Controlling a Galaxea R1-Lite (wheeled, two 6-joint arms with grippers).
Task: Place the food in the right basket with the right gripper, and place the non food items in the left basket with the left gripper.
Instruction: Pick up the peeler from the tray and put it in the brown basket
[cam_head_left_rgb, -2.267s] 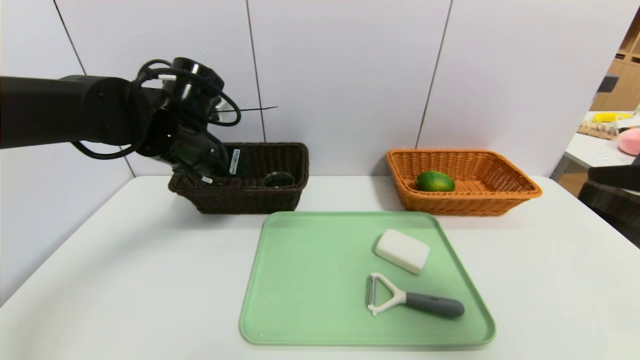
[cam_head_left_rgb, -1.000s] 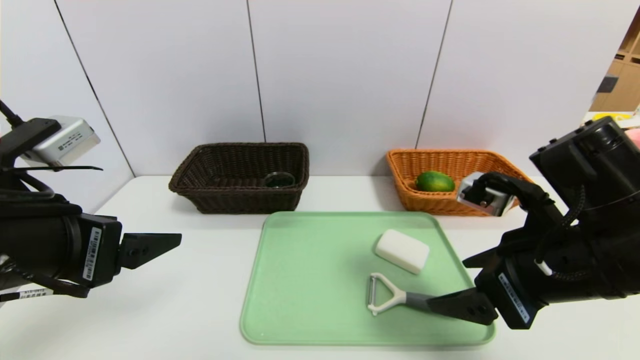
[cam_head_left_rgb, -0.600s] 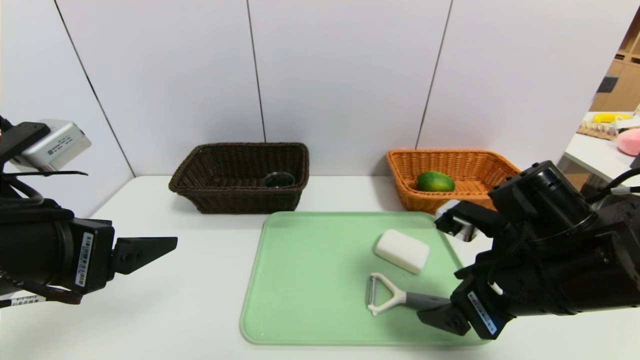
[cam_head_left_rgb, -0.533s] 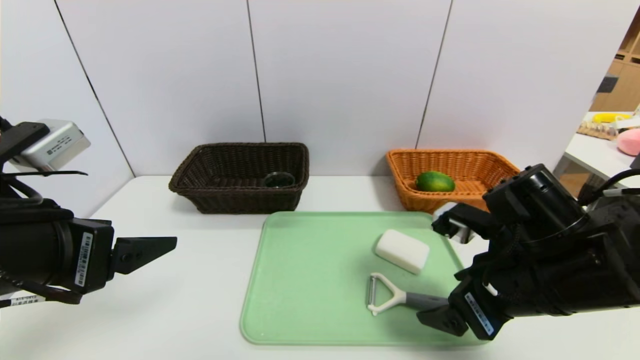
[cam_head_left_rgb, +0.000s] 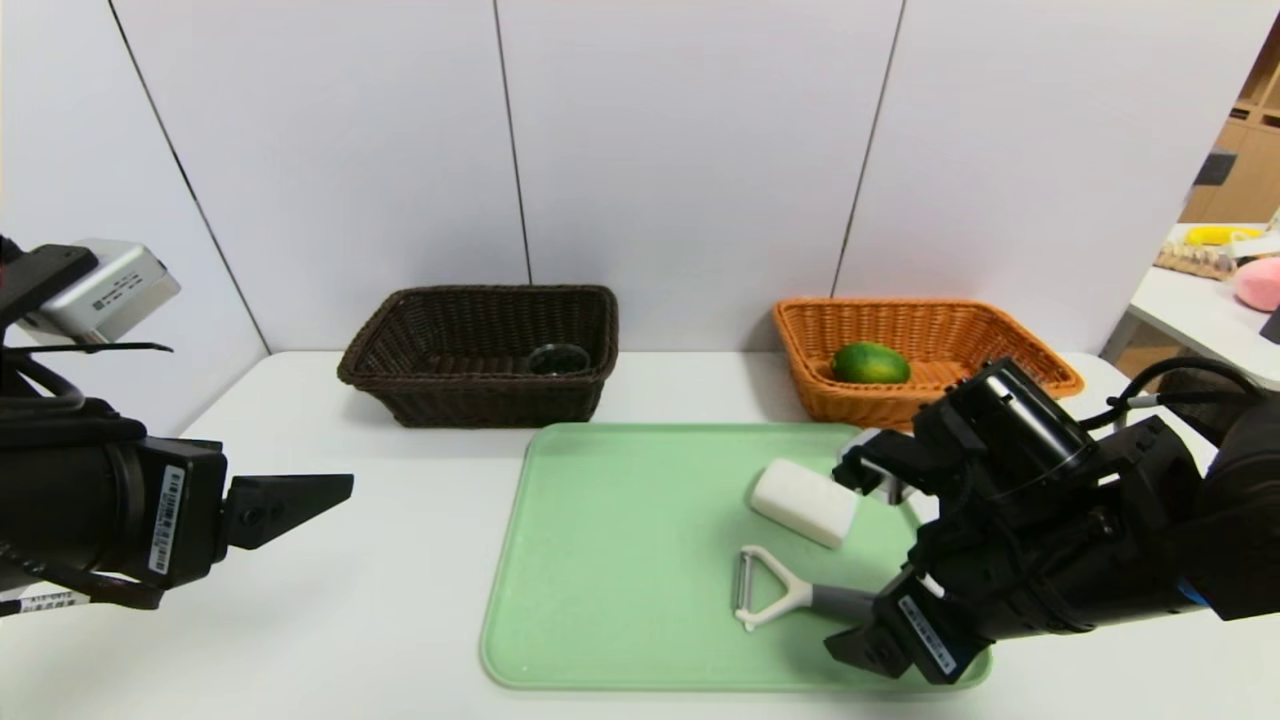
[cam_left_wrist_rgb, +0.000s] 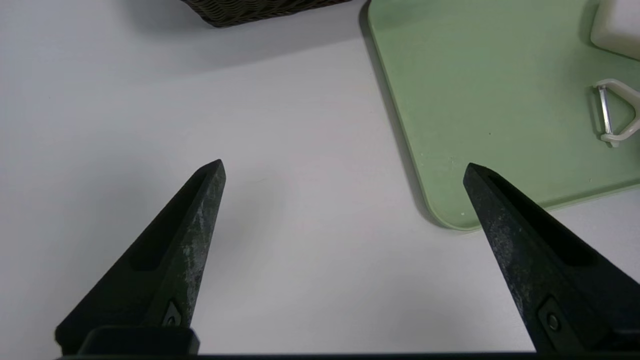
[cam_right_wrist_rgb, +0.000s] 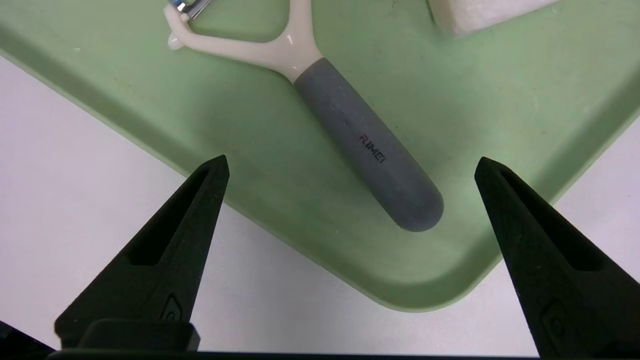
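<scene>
Head view, done so far: the green fruit (cam_head_left_rgb: 870, 362) lies in the orange basket (cam_head_left_rgb: 1010, 400); the glass cup (cam_head_left_rgb: 557, 359) sits in the dark basket (cam_head_left_rgb: 400, 385).
Head view, left to sort: the white block (cam_head_left_rgb: 804, 502) and the peeler (cam_head_left_rgb: 790, 595) lie on the green tray (cam_head_left_rgb: 620, 560).
Left wrist view: the left gripper (cam_left_wrist_rgb: 345, 172) is wide open and empty, over the table (cam_left_wrist_rgb: 280, 210) beside the tray.
Right wrist view: the right gripper (cam_right_wrist_rgb: 352, 165) is wide open, above the peeler's grey handle, not touching.
Next, I think: the peeler is no food, so the right gripper should fetch it.

Green fruit (cam_head_left_rgb: 870, 362) in orange basket (cam_head_left_rgb: 1040, 385); peeler (cam_head_left_rgb: 790, 597), white block (cam_head_left_rgb: 804, 502) on tray.
</scene>
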